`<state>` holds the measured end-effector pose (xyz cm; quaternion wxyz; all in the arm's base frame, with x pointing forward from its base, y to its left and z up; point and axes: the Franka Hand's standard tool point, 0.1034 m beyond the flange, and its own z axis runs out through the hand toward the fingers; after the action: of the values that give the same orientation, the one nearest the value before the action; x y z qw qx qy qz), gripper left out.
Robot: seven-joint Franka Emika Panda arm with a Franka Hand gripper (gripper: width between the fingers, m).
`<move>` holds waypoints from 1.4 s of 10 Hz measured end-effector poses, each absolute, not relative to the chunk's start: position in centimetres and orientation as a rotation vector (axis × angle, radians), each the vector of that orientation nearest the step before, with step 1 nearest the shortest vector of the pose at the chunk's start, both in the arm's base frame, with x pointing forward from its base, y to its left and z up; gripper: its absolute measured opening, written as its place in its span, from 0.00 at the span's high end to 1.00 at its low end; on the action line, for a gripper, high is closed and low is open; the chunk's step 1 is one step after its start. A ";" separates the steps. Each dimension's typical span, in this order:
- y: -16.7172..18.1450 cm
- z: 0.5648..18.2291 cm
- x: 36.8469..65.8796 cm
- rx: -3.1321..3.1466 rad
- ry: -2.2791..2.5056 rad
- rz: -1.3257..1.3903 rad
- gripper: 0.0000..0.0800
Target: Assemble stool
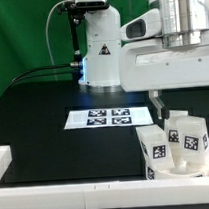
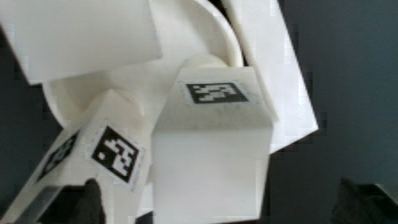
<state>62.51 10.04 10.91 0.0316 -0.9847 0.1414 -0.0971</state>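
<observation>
Stool sits on the dark surface directly below the claw, near the white border rail. In the exterior view the seat lies lowest, with several tagged legs standing up from it, so the legs appear to be already set into the seat, pegs down. Whether each one is fully seated cannot be read from here.

The claw hangs just above the leg tops. Its two fingers are spread wide and nothing is visibly held between them; the exterior view is small, so this is a cautious reading. In the wrist view the fingertips show only as dark shapes at the frame edge, with a tagged leg filling the space ahead of them.

Marker board lies on the surface away from the claw, toward the robot base.

Judgement: late stage, leg-fitting or checking step. The next move probably calls for lowering squarely over one leg, closing on its flat sides, and pressing or twisting it home without tipping its neighbours.
</observation>
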 end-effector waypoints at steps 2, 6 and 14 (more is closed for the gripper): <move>10.2 11.2 62.7 -3.105 -0.038 -0.257 0.19; 9.4 11.0 62.7 -3.129 -0.575 -0.221 0.19; 10.2 9.8 63.4 -2.952 -1.393 0.013 0.19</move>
<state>63.41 10.17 9.75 -0.0615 -0.9026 -0.4260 0.0041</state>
